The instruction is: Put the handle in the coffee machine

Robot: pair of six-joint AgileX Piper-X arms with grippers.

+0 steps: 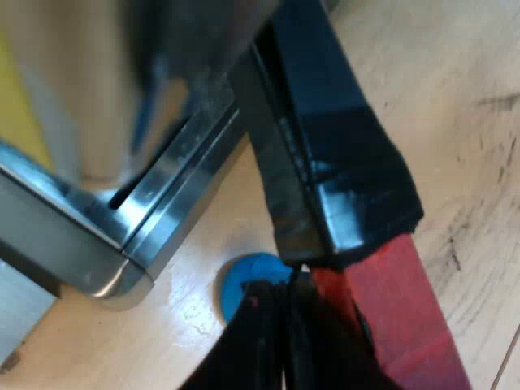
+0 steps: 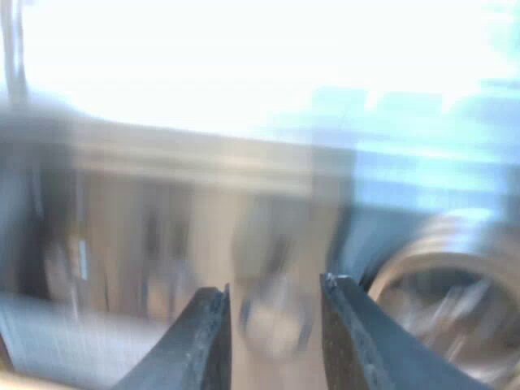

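- Handle (image 1: 341, 162) over the table (image 1: 455, 122), beside the machine (image 1: 162, 211) base — left gripper (image 1: 296, 278) at its red end, grip: cannot tell.
- Tamper (image 1: 242, 284) at the gripper's eleven o'clock.
- Right gripper (image 2: 275, 313) — fingers apart, empty.

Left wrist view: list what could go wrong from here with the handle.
1. The handle, with the left gripper at the start of its red end, runs close past the metal corner of the machine. A sideways swing might knock it against that corner.
2. The blue tamper lies on the table just beneath the gripper. Dropping lower could bump it away.
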